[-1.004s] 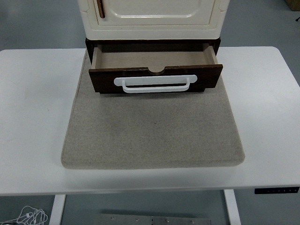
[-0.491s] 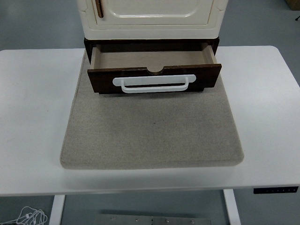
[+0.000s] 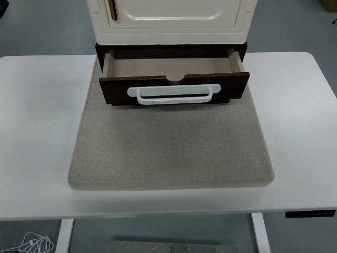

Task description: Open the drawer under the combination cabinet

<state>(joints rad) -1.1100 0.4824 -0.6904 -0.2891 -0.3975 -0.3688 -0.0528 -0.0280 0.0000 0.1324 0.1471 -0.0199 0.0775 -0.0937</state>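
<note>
The dark brown wooden drawer (image 3: 174,87) with its white bar handle (image 3: 174,94) stands pulled out under the cream cabinet (image 3: 171,21), over the grey felt mat (image 3: 171,145) on the white surface (image 3: 37,126), no robot fingers in view.

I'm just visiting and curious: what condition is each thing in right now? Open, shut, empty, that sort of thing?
Drawer: pulled open, nothing visible inside.
Handle: white, on the drawer front, nothing gripping it.
Cabinet door: shut.
Mat: flat on the table, under the cabinet.
Table: white, carrying the mat.
Robot hands: not in the picture.
</note>
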